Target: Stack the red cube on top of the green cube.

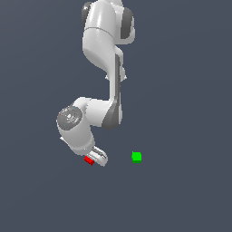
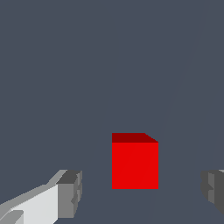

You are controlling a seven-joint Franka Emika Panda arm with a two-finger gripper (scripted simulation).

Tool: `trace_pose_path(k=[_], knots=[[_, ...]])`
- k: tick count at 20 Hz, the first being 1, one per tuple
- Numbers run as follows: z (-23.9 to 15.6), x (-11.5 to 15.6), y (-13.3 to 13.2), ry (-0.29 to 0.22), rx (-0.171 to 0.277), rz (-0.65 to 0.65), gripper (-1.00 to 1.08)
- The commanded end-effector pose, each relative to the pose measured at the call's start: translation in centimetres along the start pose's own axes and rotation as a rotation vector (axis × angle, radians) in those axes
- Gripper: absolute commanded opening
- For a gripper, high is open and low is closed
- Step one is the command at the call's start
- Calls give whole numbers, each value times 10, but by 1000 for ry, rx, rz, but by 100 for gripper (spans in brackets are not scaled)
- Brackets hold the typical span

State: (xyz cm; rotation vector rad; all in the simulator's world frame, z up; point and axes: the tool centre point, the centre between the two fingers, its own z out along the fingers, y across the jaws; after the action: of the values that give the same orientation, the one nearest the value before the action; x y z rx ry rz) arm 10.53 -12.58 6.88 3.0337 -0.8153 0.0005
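The red cube [image 1: 89,160] lies on the dark grey floor, partly covered by my gripper [image 1: 96,158] in the exterior view. In the wrist view the red cube [image 2: 134,162] sits between my two fingertips [image 2: 70,192], with clear gaps on both sides, so the gripper [image 2: 142,192] is open and not touching it. The green cube [image 1: 136,157] lies on the floor apart from it, toward the exterior view's right. The green cube does not show in the wrist view.
The white arm [image 1: 106,54] reaches down from the top of the exterior view. The plain dark grey floor [image 1: 181,190] fills the rest of the scene.
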Motion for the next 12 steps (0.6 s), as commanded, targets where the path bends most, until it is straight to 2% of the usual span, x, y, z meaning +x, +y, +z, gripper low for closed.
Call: trace_pose_path(k=[1,12], knots=[[5,0,0,-1,0,0,100],[50,-1,1,0,0,3,100]])
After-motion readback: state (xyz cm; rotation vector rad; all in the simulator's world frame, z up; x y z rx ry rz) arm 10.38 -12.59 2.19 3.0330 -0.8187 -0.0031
